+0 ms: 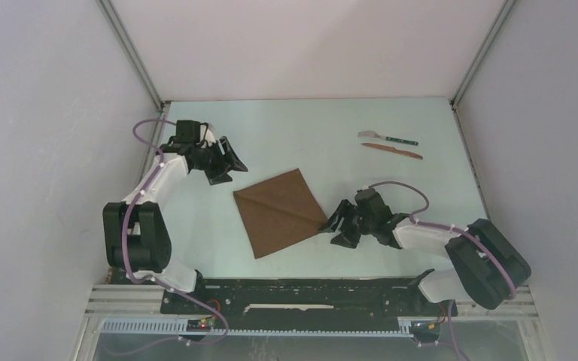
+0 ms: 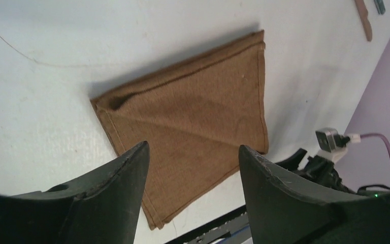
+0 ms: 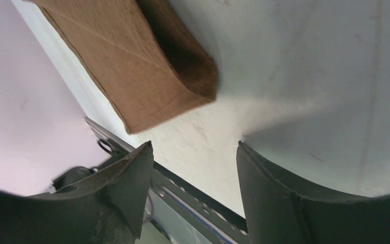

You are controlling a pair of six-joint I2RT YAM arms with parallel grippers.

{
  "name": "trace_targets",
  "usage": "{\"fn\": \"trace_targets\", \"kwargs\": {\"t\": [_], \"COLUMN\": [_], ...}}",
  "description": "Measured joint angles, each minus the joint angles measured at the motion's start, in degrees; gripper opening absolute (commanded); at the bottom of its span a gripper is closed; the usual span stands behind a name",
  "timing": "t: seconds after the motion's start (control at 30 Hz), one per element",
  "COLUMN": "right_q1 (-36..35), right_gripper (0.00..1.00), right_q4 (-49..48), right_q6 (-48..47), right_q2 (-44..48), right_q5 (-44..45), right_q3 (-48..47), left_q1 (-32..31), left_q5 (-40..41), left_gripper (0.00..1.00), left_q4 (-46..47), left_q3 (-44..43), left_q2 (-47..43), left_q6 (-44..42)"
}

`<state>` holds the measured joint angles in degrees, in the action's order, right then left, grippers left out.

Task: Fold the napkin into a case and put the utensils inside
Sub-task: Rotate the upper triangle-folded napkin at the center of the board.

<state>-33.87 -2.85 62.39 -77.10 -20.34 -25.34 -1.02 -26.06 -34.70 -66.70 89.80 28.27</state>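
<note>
While napkin (image 1: 280, 212) lies btwn them | L claw (image 1: 229, 166) spread, near left corner | R claw (image 1: 338, 228) spread, beside right corner

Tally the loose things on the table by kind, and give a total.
Napkin: 1
Utensils: 2, the teal-handled one and the reddish-brown stick
Total: 3
</note>
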Motion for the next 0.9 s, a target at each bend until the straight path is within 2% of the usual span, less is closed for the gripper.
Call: {"fn": "trace_targets", "kwargs": {"t": [0.1, 0.27, 0.47, 0.57, 0.67, 0.8, 0.9], "right_q1": [-1.9, -3.7, -4.3, -4.4, -3.8, -0.2, 6.1], "right_gripper": [0.64, 0.40, 0.25, 0.11, 0.02, 0.00, 0.02], "right_q4": [-5.3, -9.2, -12.5, -14.0, -14.3, -14.0, -10.0], "right_q6": [5.4, 11.1, 16.3, 17.7, 17.6, 13.5, 5.0], "right_q2": [-2.6, -4.9, -8.8, -10.1, -10.7, -10.7, -11.4], "right_q5": [2.3, 7.3, 10.2, 10.4, 10.7, 10.0, 8.7], "right_q3": [0.2, 0.2, 0.2, 0.2, 0.2, -0.2, -3.5], "left_q1": [-0.5, -0.5, -0.5, -0.5, -0.5, -0.5, -0.5], "left_q5": [-0.7, -1.6, -3.0, -3.2, -3.2, -3.2, -3.2], "left_gripper": [0.70, 0.70, 0.70, 0.70, 0.70, 0.70, 0.70], "left_q4": [-0.7, -0.6, -0.7, -0.6, -0.7, -1.0, -1.4], "left_q3": [1.9, 2.3, 2.3, 2.3, 2.3, 1.6, 0.4], "left_q2": [-3.9, -9.3, -10.4, -10.4, -10.4, -9.5, -7.4], "left_q6": [-0.2, -0.6, -1.3, -1.4, -1.4, -1.5, -1.8]}}
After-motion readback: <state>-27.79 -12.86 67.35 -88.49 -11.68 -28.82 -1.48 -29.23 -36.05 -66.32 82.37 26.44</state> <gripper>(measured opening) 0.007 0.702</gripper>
